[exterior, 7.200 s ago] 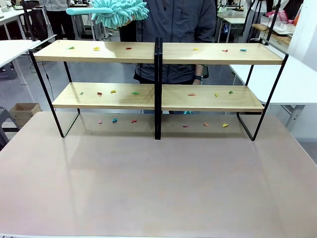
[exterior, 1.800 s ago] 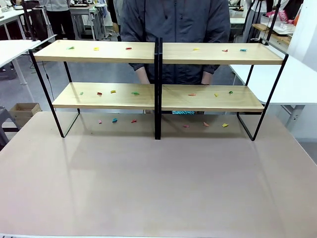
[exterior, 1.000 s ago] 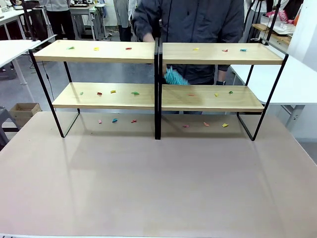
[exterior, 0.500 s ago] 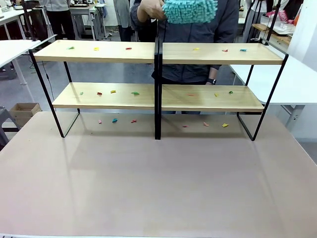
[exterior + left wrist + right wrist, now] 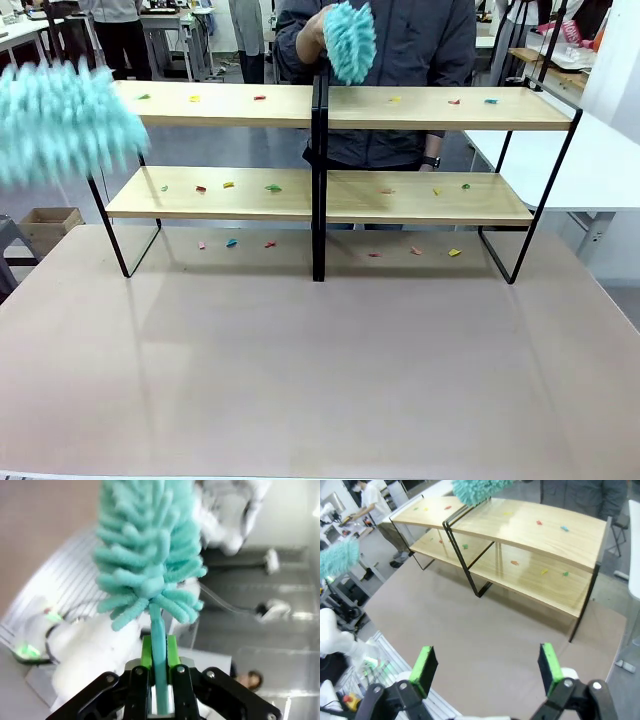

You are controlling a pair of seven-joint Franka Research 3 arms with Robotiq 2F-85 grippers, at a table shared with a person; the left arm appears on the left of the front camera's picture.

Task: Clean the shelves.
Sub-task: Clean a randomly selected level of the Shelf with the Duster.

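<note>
Teal duster [image 5: 60,120] clenched in left jaws has newly appeared beside the shelves [image 5: 430,108]; right jaws gape.

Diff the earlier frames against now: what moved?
A teal duster has swung in at front-view left, clamped in the left claw. The person's duster went from flat above the right top board to upright over the middle of the shelves. The scraps are unmoved; right claw open.

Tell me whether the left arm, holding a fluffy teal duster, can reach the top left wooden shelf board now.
Probably yes. The fluffy teal duster, clamped in the left arm's fingers, hangs near the top left light wooden board, nothing between. The person's own teal duster is by the central upright.
</note>
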